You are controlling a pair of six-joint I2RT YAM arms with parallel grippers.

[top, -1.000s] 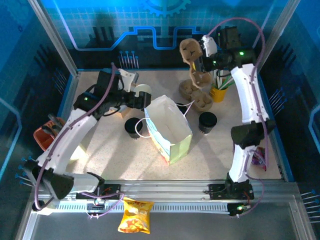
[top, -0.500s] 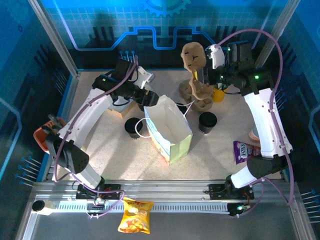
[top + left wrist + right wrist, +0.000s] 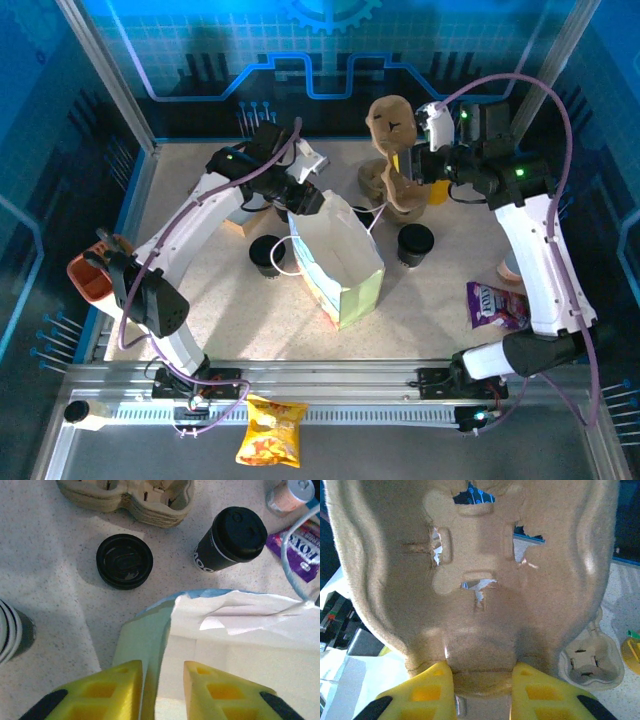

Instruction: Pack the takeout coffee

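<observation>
Left claw (image 3: 162, 668) is closing on rim of white paper bag (image 3: 240, 630); right claw (image 3: 481, 672) clamps tan pulp carrier (image 3: 480, 555).
Black-lidded dark paper cup (image 3: 230, 537): likely light, crushable; grip mid-wall.

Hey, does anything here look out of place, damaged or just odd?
The yellow snack bag lies off the table, on the ledge past its near edge, away from everything else. The cardboard cup carrier held up by the right gripper has ragged, torn-looking slots. No spill is visible.
</observation>
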